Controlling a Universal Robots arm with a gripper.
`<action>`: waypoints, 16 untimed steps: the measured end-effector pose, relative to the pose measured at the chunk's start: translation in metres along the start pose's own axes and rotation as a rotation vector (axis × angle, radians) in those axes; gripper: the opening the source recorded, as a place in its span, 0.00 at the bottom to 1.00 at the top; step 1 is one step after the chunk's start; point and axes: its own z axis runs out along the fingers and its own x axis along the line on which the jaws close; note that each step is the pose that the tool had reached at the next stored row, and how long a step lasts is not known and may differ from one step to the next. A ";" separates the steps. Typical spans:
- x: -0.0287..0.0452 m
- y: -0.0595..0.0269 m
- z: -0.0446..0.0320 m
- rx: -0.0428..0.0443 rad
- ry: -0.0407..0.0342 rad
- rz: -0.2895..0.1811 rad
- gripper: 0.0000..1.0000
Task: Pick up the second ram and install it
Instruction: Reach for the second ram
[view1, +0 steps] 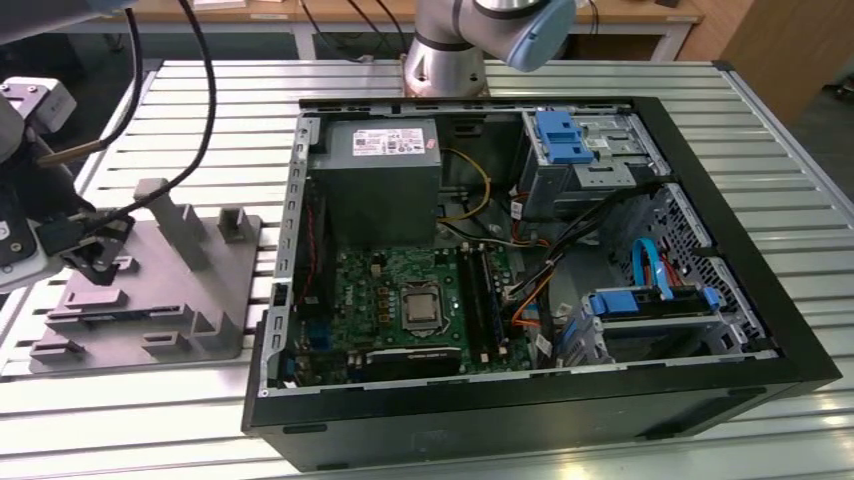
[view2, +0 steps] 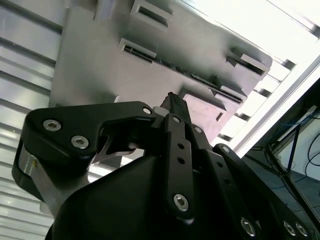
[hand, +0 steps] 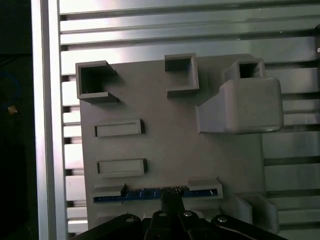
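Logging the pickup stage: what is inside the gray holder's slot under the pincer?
A ram stands on edge in the holder slot, its blue top edge showing. The pincer covers its middle; the slot hides the rest.

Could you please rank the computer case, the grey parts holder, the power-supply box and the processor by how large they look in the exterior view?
Largest to smallest:
1. computer case
2. grey parts holder
3. power-supply box
4. processor
No two look alike.
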 end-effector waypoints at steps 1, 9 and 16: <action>0.0003 -0.0013 0.0017 0.0001 0.0001 0.000 0.10; 0.0007 -0.0064 0.0127 0.0133 -0.0007 -0.004 0.10; 0.0005 -0.0073 0.0248 0.0171 -0.0003 -0.009 0.10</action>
